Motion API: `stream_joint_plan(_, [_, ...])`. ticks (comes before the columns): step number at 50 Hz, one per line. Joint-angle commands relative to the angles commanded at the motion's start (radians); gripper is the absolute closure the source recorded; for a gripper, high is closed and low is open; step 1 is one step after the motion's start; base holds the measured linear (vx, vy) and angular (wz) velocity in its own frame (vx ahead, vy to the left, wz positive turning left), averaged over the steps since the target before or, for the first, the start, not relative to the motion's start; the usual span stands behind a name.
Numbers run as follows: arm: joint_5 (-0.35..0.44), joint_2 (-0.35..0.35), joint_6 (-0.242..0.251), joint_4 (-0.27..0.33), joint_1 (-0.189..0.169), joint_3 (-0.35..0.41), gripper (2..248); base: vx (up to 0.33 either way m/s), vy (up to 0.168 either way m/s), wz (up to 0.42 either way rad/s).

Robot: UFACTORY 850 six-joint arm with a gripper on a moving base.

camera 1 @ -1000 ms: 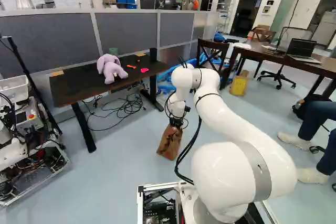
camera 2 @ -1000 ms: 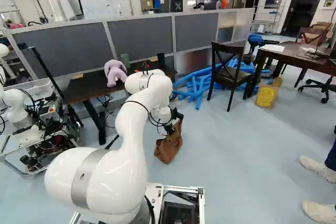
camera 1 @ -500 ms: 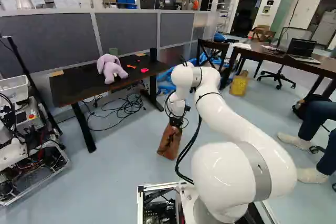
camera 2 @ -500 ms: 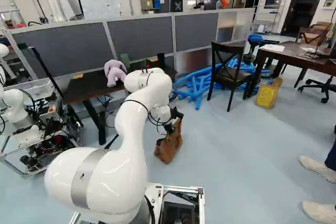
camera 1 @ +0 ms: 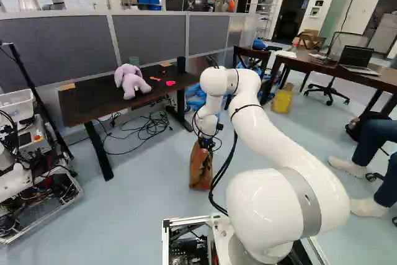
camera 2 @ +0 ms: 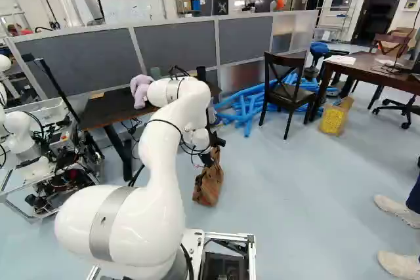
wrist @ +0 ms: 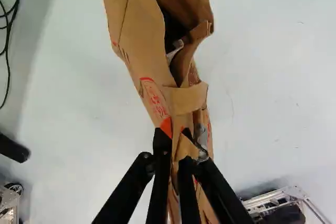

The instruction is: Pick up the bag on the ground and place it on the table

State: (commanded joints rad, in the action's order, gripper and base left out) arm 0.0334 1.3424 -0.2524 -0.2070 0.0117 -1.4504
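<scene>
Under claw (wrist: 175, 156), paper bag (camera 1: 200, 169) seen, rim pinched between both fingers; floor (camera 1: 146, 209) contact unclear. Desk (camera 1: 93, 102) with plush toy (camera 1: 130, 82) placed ahead-left of bag; lift, then leftward carry judged needed.

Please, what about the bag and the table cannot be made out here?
- Inside of the bag: wrist view, mostly hidden by paper folds.
- Whether the bag touches the floor: base views, any gap too small.
- Orange thing and pink thing on the table: left base view, too small; right, hidden by the arm.
</scene>
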Motion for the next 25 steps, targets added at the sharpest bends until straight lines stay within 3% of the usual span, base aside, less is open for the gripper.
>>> stream_joint_plan(25, [0.0, -0.128, 0.0, 0.0, 0.049, 0.175, 229, 0.0, 0.0, 0.0])
